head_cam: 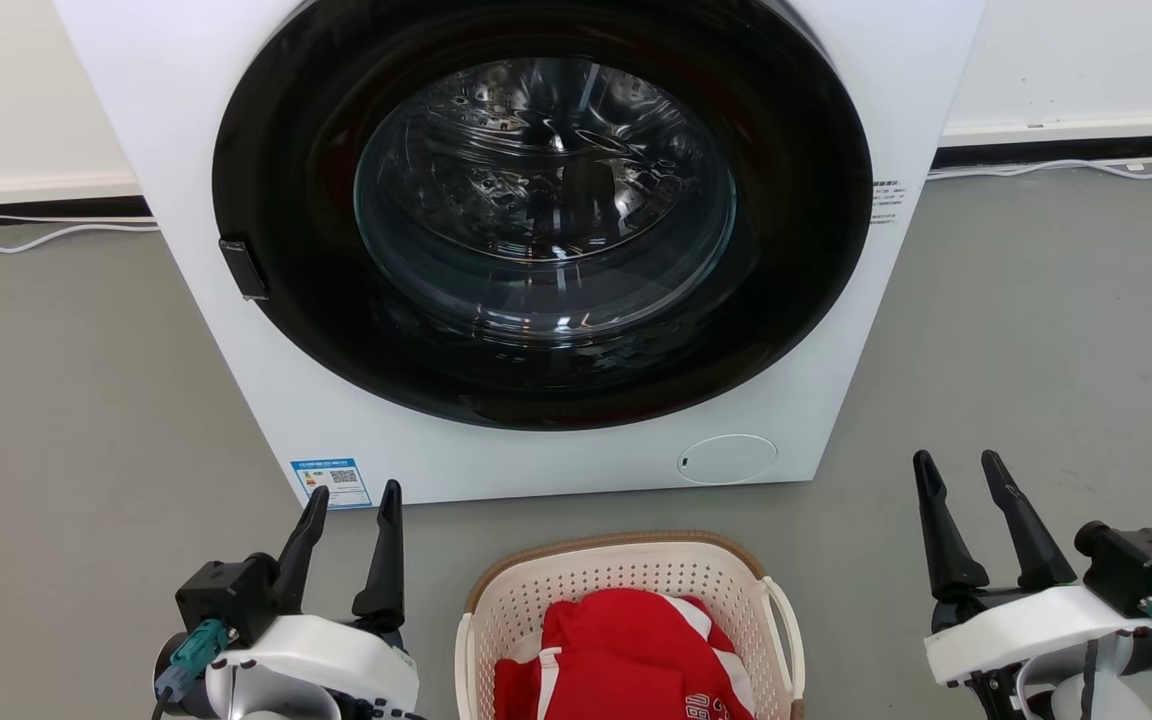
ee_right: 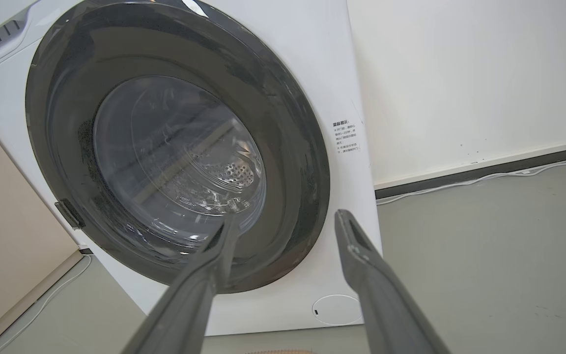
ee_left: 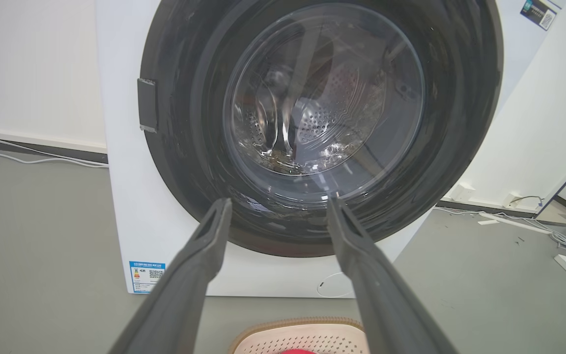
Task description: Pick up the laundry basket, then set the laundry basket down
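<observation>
Both grippers stand with their fingers spread wide and hold nothing. In the head view the left gripper (head_cam: 357, 490) is at 7 o'clock and the right gripper (head_cam: 957, 458) at 4 o'clock, fingers pointing up toward the machine.

Between them, at 6 o'clock, the laundry basket (head_cam: 596, 578) sits on the grey floor (head_cam: 1036, 350), touched by neither gripper. The left gripper is just beside its 9 o'clock side, and the right gripper is well apart at 3 o'clock. Its cream perforated walls rise to a brown woven-look rim (head_cam: 616, 541), and a white loop handle (head_cam: 786, 630) curves along its 3 o'clock side. A red garment with white stripes (head_cam: 626, 650) lies crumpled inside. The bottom edge of the view cuts off the near part of the basket.

At 12 o'clock from the basket, near but apart from it, stands a white washing machine (head_cam: 536, 470). Its round dark door (head_cam: 276, 330) is shut, with the steel drum visible through the glass. A blue label (head_cam: 332, 482) sits at the front's 7 o'clock corner and a round cap (head_cam: 731, 459) at 5 o'clock.

White cables (head_cam: 36, 240) run along the foot of the wall at 9 and 3 o'clock from the machine.
</observation>
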### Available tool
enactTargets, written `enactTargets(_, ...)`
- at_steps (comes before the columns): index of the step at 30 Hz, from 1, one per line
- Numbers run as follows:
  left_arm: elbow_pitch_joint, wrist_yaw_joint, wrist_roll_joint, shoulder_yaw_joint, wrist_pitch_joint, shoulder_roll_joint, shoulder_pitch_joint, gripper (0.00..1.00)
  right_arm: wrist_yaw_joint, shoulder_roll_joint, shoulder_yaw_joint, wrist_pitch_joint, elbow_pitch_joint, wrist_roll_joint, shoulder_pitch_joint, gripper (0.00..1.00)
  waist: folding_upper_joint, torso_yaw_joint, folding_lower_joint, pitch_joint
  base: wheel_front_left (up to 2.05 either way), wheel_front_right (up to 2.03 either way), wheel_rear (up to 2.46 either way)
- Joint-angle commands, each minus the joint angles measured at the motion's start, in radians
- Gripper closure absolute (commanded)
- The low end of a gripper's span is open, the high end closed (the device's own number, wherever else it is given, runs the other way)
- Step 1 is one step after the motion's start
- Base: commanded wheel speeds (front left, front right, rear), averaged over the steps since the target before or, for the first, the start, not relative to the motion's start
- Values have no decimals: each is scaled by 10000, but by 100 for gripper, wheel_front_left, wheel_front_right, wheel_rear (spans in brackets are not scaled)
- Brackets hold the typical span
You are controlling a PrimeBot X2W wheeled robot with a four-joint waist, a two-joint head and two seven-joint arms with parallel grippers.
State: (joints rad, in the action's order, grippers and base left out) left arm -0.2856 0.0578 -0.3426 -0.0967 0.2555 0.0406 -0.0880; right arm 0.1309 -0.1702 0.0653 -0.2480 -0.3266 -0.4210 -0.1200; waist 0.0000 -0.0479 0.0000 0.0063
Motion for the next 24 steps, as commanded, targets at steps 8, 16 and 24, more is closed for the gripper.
enactTargets(8,-277,15,-110,-16,-9,-32,57,100,0,54,26,21,-216,-28,73,100,0,-40,0,16,0,0,0)
enactTargets(16,-330,57,-852,126,-247,-37,90,100,0,152,-83,239,-200,-728,155,100,0,-9,21,-12,0,0,0)
enactTargets(24,-283,97,-1557,230,-438,-29,75,100,0,214,-182,438,-144,-1393,148,100,0,20,1,9,0,0,0)
